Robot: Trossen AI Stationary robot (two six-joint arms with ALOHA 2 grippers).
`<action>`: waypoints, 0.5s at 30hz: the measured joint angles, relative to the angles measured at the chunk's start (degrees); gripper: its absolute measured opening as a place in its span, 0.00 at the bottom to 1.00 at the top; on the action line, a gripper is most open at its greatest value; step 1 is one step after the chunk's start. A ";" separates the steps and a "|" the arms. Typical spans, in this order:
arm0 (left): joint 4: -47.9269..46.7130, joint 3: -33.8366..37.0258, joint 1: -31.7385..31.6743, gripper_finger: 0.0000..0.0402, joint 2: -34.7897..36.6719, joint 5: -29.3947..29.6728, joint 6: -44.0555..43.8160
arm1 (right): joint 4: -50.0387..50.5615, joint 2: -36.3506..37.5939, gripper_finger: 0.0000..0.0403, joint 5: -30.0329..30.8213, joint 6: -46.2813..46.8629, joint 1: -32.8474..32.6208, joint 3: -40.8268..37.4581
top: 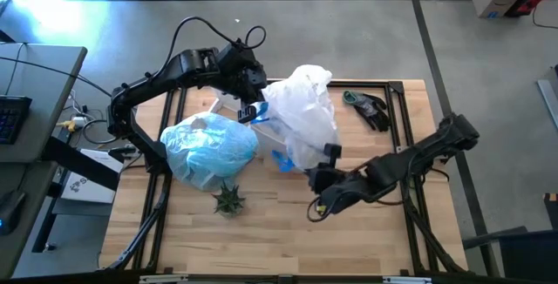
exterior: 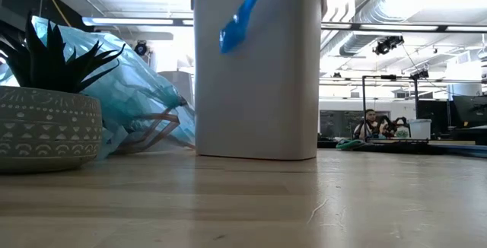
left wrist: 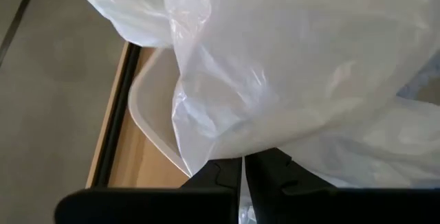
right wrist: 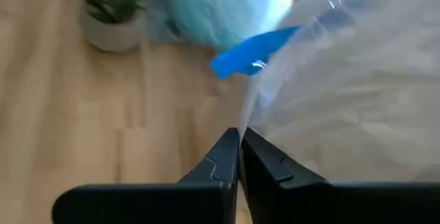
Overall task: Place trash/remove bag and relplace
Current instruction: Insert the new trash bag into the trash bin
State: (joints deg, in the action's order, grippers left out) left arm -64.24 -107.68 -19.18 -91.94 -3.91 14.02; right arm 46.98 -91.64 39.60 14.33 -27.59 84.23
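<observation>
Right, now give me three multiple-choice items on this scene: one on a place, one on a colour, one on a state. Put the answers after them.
1. Where is the full light-blue bag relative to the white bin?
A. Inside it
B. On the table beside it, on the left arm's side
C. On the floor behind it

2. What colour is the strip hanging at the bin's top?
A. Blue
B. Red
C. Yellow

3. What state is the right tool in?
A. Wide open over the plant
B. Shut on the plant pot
C. Shut on an edge of the white bag

Answers:
1. B: the high view shows it lying on the wood next to the bin.
2. A: the low view shows it bright blue against the white wall.
3. C: the right wrist view shows its fingers together with thin plastic pinched between them.
</observation>
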 joint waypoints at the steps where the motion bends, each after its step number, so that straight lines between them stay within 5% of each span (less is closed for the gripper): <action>1: -0.38 0.00 0.02 0.00 0.00 -0.04 0.00 | 0.98 -0.56 0.00 1.03 0.73 0.00 0.00; 8: -2.13 0.00 0.02 0.00 0.00 -0.13 -1.33 | 8.47 -3.92 0.00 9.70 5.45 0.63 0.02; 15: -1.38 0.00 0.22 0.00 1.94 0.24 -1.44 | 9.62 -4.37 0.00 11.13 8.03 0.14 0.02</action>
State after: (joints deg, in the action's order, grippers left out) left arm -65.62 -107.68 -18.96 -90.00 -3.66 12.58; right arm 56.61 -96.01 50.72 22.36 -27.46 84.25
